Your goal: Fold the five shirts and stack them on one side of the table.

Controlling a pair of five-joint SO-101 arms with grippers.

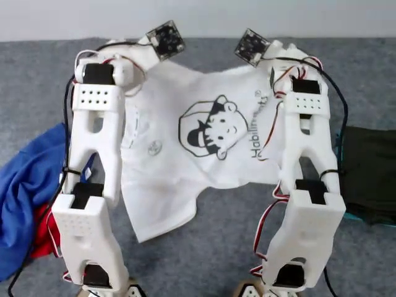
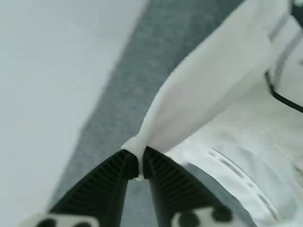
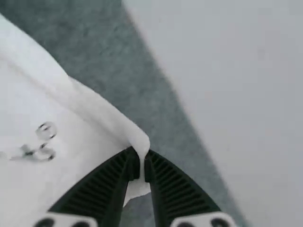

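Pinching far corners of the white cartoon-printed cotton shirt [image 1: 185, 167] on the grey carpeted table [image 1: 223, 260], with left gripper [image 2: 140, 165] and right gripper [image 3: 138, 165] pressed together on bunched cloth. Hiding its sides under the arms; cropping a crumpled blue shirt [image 1: 25, 179] and a folded dark green garment [image 1: 368, 173] at the edges.

The left arm [image 1: 93, 148] and right arm [image 1: 307, 148] stretched far forward. The left claw [image 2: 139, 164] and right claw [image 3: 138, 164] each pinched tight on the shirt [image 1: 167, 192].
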